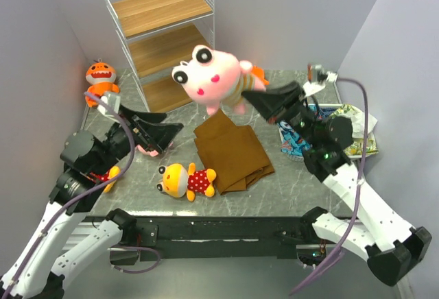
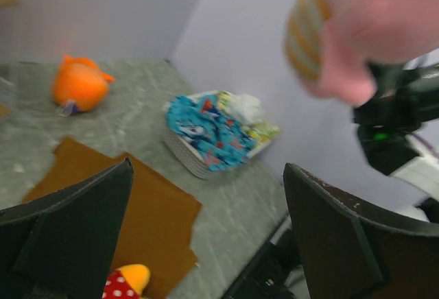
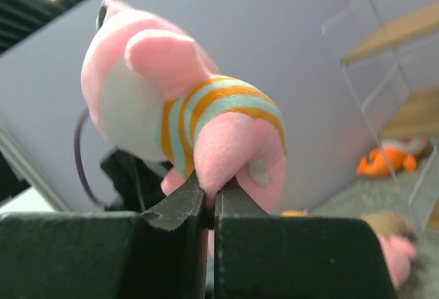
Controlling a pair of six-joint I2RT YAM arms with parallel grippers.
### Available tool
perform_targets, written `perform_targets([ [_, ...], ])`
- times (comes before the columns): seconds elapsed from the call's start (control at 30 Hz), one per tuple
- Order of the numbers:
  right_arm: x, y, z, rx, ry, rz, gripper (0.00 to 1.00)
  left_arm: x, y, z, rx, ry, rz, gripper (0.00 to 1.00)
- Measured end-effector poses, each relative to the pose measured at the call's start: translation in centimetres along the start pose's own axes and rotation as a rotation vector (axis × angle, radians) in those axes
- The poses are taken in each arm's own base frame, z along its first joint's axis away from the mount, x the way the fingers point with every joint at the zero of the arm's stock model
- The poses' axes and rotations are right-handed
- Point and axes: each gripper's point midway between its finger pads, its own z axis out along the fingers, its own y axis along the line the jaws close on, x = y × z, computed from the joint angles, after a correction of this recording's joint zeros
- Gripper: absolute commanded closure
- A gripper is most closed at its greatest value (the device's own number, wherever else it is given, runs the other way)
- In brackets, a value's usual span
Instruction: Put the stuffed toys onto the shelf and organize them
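Pinched fully shut in the right gripper [image 3: 209,203]: the soft hind end of a pink toy [image 3: 199,114], fuzzy and round-headed, banded yellow and pale blue round the belly. Hangs high above the table [image 1: 288,189], in front of the shelf [image 1: 161,7], touching no board.

On the left gripper [image 2: 207,169]: matte black wedge-shaped fingers [image 2: 75,223] spread wide, nothing between them. Just beneath it in the top view, lying on the grey veined stone-look surface: a second pink toy [image 1: 147,149]. Two pink in all.

Two in red, white-dotted cloth: a yellow toy [image 1: 186,180] flat near the front edge, and a second yellow toy [image 1: 106,174] half hidden by the left arm.

Two orange: an orange toy [image 1: 101,79] on its back beside the shelf's left foot, and a second orange toy [image 1: 259,76] mostly hidden behind the held one.

For the shelf: thin white wire frame, three smooth wood-grain boards.

Mid-table, a brown cloth [image 1: 233,151], folded, matte. At right, one pale basket [image 2: 185,151] heaped with patterned fabric [image 2: 206,127].
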Motion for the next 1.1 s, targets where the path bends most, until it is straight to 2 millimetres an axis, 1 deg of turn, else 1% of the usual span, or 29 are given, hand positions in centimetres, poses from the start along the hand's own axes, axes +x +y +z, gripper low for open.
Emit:
perform_targets([
  [0.07, -2.3, 0.9, 1.9, -0.009, -0.044, -0.015, 1.00, -0.7, 1.4, -0.7, -0.086, -0.043, 0.040, 0.03],
  [0.1, -3.2, 1.2, 2.5, -0.011, -0.061, -0.020, 1.00, -0.9, 2.0, -0.9, -0.119, -0.058, 0.057, 0.03],
  [0.2, -5.3, 0.8, 5.2, 0.018, -0.102, -0.014, 1.00, -1.4, 3.8, -1.6, -0.211, -0.085, 0.119, 0.04],
  [0.27, -6.5, -0.3, 7.2, 0.057, -0.131, 0.007, 1.00, -1.3, 5.1, -2.1, -0.268, -0.100, 0.161, 0.04],
  [0.33, -7.2, -1.7, 8.9, 0.103, -0.156, 0.039, 1.00, -0.6, 6.9, -2.6, -0.330, -0.103, 0.199, 0.04],
  [0.4, -7.9, -3.4, 10.7, 0.153, -0.186, 0.081, 1.00, 0.4, 8.5, -2.8, -0.384, -0.089, 0.224, 0.03],
  [0.5, -8.2, -6.1, 13.3, 0.218, -0.211, 0.138, 1.00, 2.6, 11.3, -3.3, -0.465, -0.046, 0.254, 0.04],
  [0.6, -8.1, -8.7, 15.9, 0.259, -0.221, 0.179, 1.00, 4.5, 12.9, -3.9, -0.501, -0.012, 0.269, 0.03],
  [0.67, -7.9, -10.4, 17.8, 0.276, -0.228, 0.206, 1.00, 5.0, 13.2, -4.3, -0.506, -0.007, 0.275, 0.04],
  [0.77, -7.6, -12.9, 20.8, 0.296, -0.237, 0.238, 1.00, 4.4, 12.9, -4.7, -0.505, -0.039, 0.285, 0.04],
  [0.87, -6.9, -15.3, 23.0, 0.318, -0.248, 0.276, 1.00, 3.7, 12.4, -5.1, -0.496, -0.069, 0.291, 0.04],
  [0.93, -6.3, -17.4, 24.1, 0.340, -0.261, 0.304, 1.00, 3.5, 12.3, -5.2, -0.497, -0.077, 0.291, 0.04],
  [1.03, -4.8, -20.8, 24.6, 0.395, -0.273, 0.346, 1.00, 3.5, 12.3, -5.3, -0.497, -0.081, 0.292, 0.04],
  [1.1, -3.6, -22.7, 24.6, 0.432, -0.277, 0.369, 0.93, 3.4, 12.3, -5.3, -0.497, -0.083, 0.292, 0.04],
])
